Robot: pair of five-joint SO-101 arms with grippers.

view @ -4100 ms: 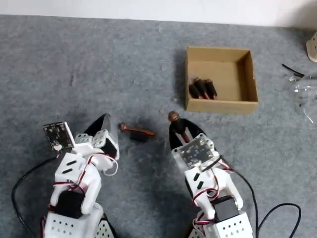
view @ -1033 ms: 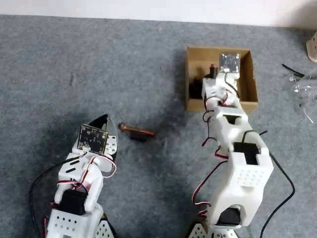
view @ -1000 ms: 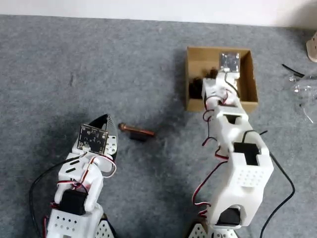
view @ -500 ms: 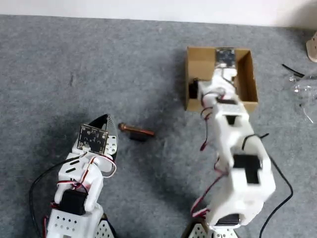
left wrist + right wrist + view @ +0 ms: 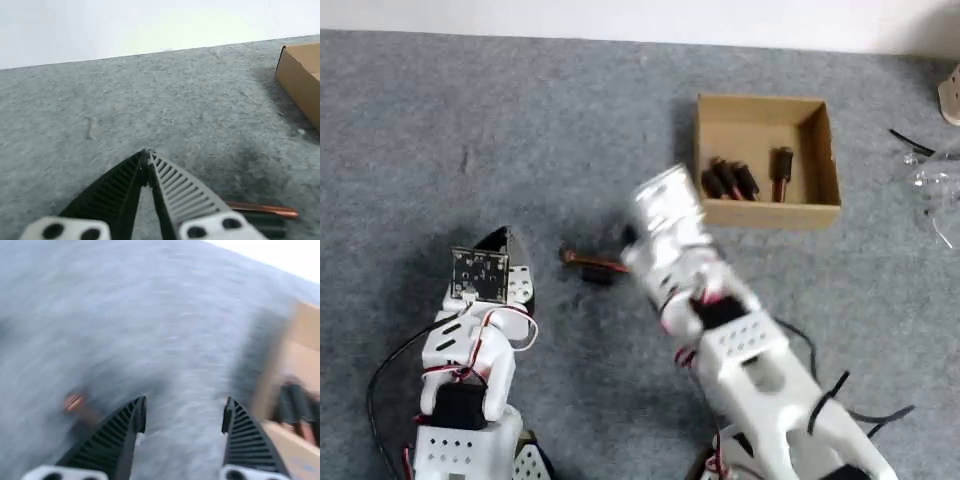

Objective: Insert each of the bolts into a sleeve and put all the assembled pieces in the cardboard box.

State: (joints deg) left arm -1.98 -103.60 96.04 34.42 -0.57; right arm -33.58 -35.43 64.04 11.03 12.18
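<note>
One bolt (image 5: pixel 594 262) lies on the carpet (image 5: pixel 520 130) with its dark sleeve (image 5: pixel 599 276), between the two arms. Four assembled pieces (image 5: pixel 729 179) lie in the cardboard box (image 5: pixel 766 213). The bolt's long axis runs across the table, from one arm towards the other. The right gripper (image 5: pixel 182 416), jaws apart and empty, is just beside the end nearer the box; the bolt sits outside the jaws. The left gripper (image 5: pixel 148 159), jaws together, appears farther off.
</note>
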